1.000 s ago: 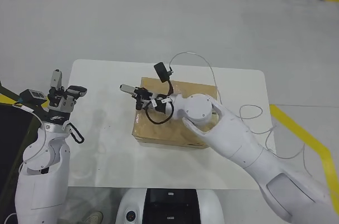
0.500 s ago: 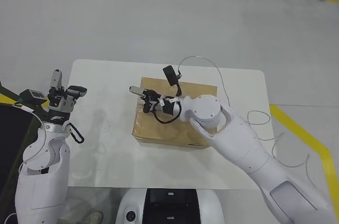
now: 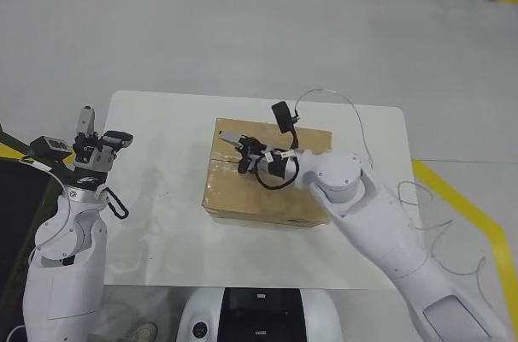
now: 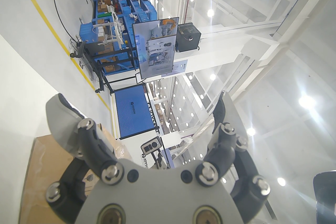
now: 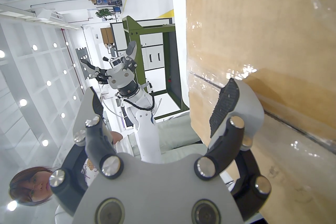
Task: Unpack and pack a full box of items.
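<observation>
Top view: the taped box (image 3: 242, 192) sits on the counter (image 3: 156, 222), right under the right tool (image 3: 238, 144). The left tool (image 3: 103, 128) is well off to its side, spread wide.

Left wrist view: that tool points at the ceiling, with a box corner beside its base.

Right wrist view: the right tool's fingers are apart, one of them over the box's seam (image 5: 294, 128).

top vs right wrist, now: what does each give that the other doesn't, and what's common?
Top view: the table in near-full outline, the loose cable looping beyond the cardboard box, the yellow floor line.
Right wrist view: the box's taped seam up close, the ribbed pad on one of the fingers, white shelving behind.
Both: the box, the right gripper open at its top, the left gripper open, raised beside the table.
</observation>
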{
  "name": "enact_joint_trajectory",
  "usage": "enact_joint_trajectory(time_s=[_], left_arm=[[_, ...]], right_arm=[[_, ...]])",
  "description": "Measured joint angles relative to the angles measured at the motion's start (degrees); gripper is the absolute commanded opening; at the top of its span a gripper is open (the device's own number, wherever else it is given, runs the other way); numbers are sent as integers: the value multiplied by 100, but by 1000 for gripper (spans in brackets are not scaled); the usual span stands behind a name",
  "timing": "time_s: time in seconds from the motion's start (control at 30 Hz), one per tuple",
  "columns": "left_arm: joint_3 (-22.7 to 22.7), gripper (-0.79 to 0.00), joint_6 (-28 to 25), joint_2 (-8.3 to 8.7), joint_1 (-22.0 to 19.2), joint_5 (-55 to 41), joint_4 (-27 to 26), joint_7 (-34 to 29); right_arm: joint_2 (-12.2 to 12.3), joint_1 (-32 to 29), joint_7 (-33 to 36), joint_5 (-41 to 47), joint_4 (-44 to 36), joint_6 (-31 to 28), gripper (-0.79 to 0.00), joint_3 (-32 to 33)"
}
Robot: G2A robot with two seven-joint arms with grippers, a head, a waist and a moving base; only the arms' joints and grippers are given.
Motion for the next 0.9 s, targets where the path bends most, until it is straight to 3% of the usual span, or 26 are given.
enact_joint_trajectory(time_s=[0.9], left_arm=[[0, 0, 0, 0, 0, 0, 0, 0]], right_arm=[[457, -1303, 284, -811, -1299, 607, 0, 1406]])
